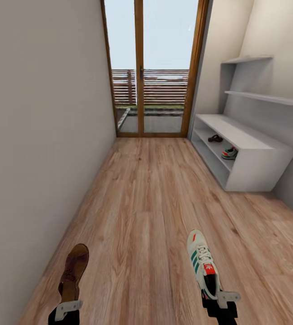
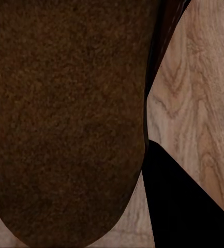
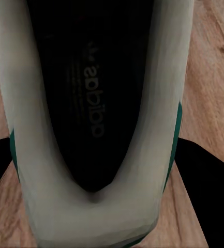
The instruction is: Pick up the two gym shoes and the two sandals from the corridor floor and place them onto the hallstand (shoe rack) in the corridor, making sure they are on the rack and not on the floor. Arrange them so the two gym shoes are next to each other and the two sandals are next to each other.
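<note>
bare corridor floor (image 1: 155, 212) runs open ahead; left wall (image 1: 38, 135) crowds; hallstand (image 1: 250, 153) flanks right

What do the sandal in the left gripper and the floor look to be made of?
The sandal looks like matte brown leather or suede: up close its surface shows a fine, dull grain with no shine. The floor looks like light wood planks, possibly laminate, with plank seams, grain lines and knots and a faint satin sheen.
</note>
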You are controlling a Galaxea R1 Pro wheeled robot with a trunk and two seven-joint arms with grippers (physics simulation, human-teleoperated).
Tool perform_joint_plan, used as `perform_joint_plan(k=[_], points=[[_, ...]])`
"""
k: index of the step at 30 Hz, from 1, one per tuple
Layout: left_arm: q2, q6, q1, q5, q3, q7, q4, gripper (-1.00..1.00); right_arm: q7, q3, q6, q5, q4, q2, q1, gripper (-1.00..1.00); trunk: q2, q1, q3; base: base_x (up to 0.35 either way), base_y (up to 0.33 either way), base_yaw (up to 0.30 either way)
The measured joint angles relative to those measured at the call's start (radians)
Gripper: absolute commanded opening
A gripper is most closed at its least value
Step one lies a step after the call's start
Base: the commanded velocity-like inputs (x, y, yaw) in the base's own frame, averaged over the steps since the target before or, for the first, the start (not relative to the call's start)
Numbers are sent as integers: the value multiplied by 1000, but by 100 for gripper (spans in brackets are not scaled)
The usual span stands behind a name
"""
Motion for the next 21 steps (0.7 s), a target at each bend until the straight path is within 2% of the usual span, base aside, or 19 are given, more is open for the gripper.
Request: perform_joint_plan(k=[21], points=[[0, 0, 0, 5, 0, 0, 0, -100, 3, 0, 1, 2, 0, -1, 0, -100, 0, 0, 0, 338, 0, 0]])
